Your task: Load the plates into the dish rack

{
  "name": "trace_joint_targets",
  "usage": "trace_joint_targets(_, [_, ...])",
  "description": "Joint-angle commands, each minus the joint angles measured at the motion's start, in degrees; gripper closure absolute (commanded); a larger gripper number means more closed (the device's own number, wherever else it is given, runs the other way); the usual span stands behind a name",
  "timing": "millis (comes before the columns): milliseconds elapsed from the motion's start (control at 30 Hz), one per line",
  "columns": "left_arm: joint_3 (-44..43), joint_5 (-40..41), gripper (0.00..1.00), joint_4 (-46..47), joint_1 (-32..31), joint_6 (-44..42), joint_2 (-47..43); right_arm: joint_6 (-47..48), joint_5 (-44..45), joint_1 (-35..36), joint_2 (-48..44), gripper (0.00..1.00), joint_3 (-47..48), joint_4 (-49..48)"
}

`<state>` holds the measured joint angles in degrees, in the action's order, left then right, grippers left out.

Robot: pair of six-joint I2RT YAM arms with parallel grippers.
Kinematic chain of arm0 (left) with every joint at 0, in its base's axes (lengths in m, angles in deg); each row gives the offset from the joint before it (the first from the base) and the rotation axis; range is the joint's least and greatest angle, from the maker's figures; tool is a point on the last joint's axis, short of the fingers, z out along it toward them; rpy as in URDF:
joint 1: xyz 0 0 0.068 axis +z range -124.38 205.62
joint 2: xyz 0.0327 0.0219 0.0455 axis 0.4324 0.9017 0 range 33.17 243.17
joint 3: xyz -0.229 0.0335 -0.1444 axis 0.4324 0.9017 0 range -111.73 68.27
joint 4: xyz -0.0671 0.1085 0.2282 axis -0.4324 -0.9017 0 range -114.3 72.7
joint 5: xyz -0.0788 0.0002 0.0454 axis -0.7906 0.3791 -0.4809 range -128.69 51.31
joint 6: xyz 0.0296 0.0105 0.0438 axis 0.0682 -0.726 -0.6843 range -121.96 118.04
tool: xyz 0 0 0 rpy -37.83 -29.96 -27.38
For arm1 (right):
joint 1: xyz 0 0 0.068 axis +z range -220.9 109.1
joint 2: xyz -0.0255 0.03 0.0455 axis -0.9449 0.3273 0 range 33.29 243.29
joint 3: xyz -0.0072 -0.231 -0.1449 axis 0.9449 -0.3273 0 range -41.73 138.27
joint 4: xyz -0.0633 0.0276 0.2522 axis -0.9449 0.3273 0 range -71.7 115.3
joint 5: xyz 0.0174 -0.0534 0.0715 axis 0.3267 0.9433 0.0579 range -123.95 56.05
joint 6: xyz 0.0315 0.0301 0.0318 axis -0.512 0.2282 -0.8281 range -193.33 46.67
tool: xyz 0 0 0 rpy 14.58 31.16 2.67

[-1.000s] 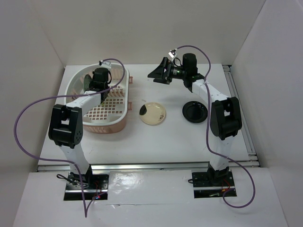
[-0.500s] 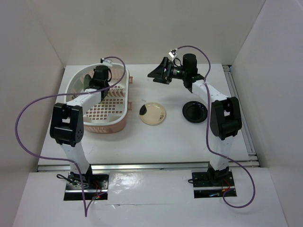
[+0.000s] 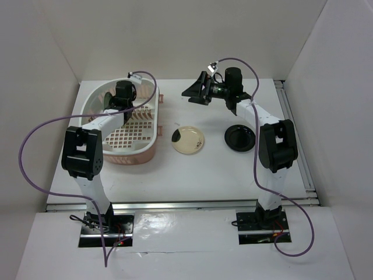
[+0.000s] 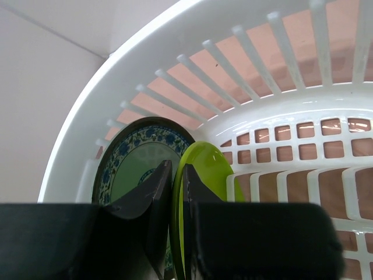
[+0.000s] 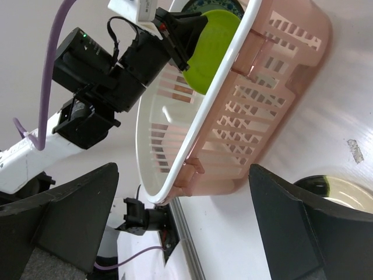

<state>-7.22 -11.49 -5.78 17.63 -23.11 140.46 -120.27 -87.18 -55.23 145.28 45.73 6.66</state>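
Note:
The pale pink dish rack [image 3: 137, 153] with its white grid insert stands at the left. My left gripper [image 3: 111, 100] is inside its far end, shut on the rim of the upright lime green plate [image 4: 211, 168]. The blue-grey patterned plate [image 4: 133, 158] stands just behind it. The cream plate with a dark blotch [image 3: 188, 140] and the glossy black plate [image 3: 240, 137] lie flat on the table. My right gripper [image 3: 195, 93] is wide open and empty, in the air behind the cream plate. The right wrist view shows the rack [image 5: 280, 52], the green plate [image 5: 213, 44] and the left gripper [image 5: 183, 32].
White walls close in the table at the back and on both sides. A metal rail [image 3: 294, 128] runs along the right edge. Purple cables loop from both arms. The rack's near slots [image 3: 125, 137] hold nothing.
My left gripper has shifted slightly toward the far end of the rack with the green plate. The right arm has not moved.

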Motion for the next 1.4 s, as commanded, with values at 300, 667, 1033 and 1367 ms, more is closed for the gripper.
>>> trace_joint_targets(300, [-0.63,-5.40,1.00,-0.19,0.69,-1.00,0.91,-1.05,-1.35,1.04,0.25,0.00,-1.42,-5.24])
trace_joint_targets(667, [-4.66,-14.00,1.00,-5.99,5.78,5.05,0.29,-2.11,-1.35,1.57,0.25,0.00,-2.47,-6.38])
trace_joint_targets(1033, [-5.38,-17.97,1.00,-8.72,6.49,6.73,1.35,-2.11,-1.87,1.57,0.78,0.00,-1.94,-6.91])
trace_joint_targets(1367, [-5.38,-19.03,1.00,-8.19,6.49,5.33,1.88,-3.69,-2.40,1.57,1.31,0.00,-2.47,-8.57])
